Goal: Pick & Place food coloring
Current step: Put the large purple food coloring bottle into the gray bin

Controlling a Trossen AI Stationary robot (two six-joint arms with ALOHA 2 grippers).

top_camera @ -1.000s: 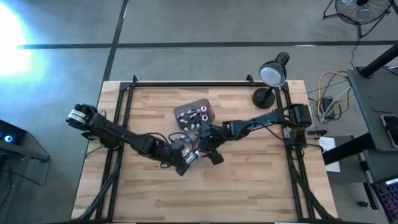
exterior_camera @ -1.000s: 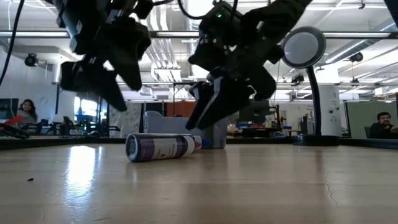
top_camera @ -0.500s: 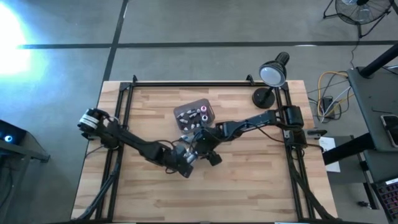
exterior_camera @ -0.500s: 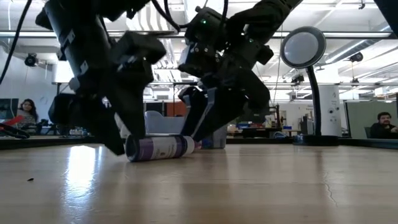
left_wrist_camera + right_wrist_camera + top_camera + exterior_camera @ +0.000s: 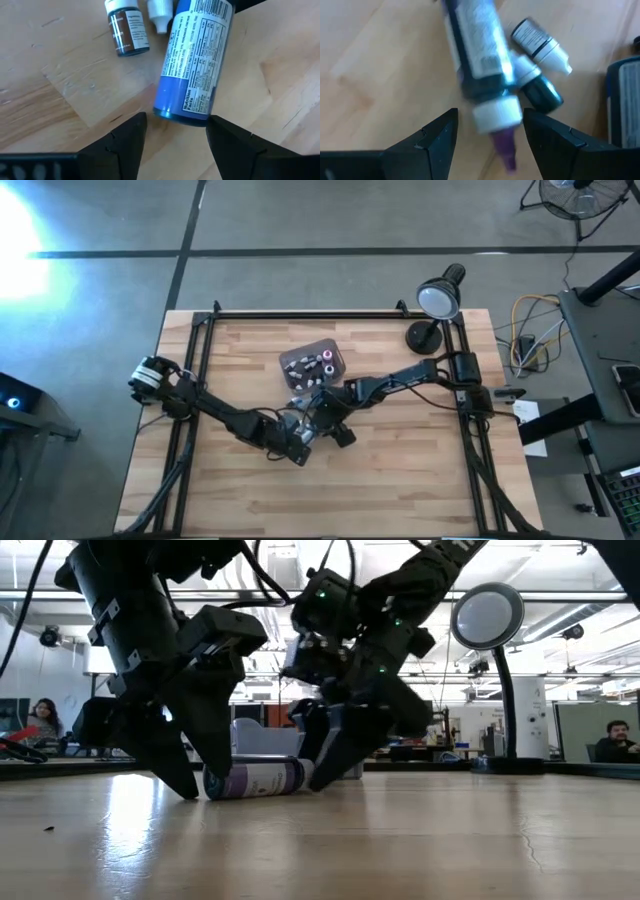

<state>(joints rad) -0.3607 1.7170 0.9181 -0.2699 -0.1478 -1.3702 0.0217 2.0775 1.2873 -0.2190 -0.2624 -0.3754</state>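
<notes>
A tube (image 5: pixel 255 778) with a blue and purple label, a white collar and a purple nozzle lies on its side at mid-table. My left gripper (image 5: pixel 175 145) is open, down at the table, its fingers either side of the tube's flat base end (image 5: pixel 182 112). My right gripper (image 5: pixel 490 142) is open, its fingers either side of the collar (image 5: pixel 495 110). Tiny food coloring bottles lie beside the tube: a brown one (image 5: pixel 127 32), a white-capped one (image 5: pixel 540 42) and a dark one (image 5: pixel 542 95). Several more stand in the grey square tub (image 5: pixel 312 363). My left gripper's fingers (image 5: pixel 125 145) stand close beside the tube's base end; I cannot tell whether they touch it. My right gripper's fingers (image 5: pixel 550 140) stand close beside the white collar; I cannot tell whether they touch it. The tube lies flat on the table.
A black desk lamp (image 5: pixel 435 305) stands at the table's far right corner. The black frame rails (image 5: pixel 200 370) run along the table's left, right and far sides. Bare wood lies toward the near edge (image 5: pixel 330 500). People sit in the room beyond (image 5: pixel 40 720).
Both grippers have come down from above the tube to the table top, staying open, and now stand at its two ends. The tube has stayed where it lay.
</notes>
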